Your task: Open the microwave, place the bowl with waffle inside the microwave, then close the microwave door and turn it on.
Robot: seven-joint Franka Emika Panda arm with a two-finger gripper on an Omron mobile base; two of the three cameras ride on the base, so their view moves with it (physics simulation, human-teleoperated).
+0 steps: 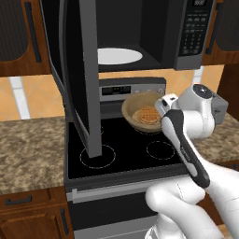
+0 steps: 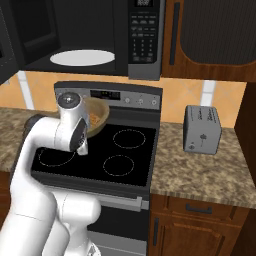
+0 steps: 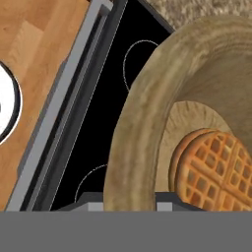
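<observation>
The wide dark glass microwave door with grey frame [image 1: 79,79] hangs open at the upper left of the left base view, and the lifted bowl could clip its edge or the cavity lip on the way up, tipping out the small golden grid-patterned waffle [image 1: 146,115]; the round tan wooden bowl [image 1: 140,109], mid-frame above the black stove top [image 1: 121,144], is tilted; the gripper [image 1: 163,106] looks part-closed on the bowl's near rim, fingertips hidden; the white round plate [image 1: 119,56] waits inside the dark box-shaped microwave [image 1: 186,28].
</observation>
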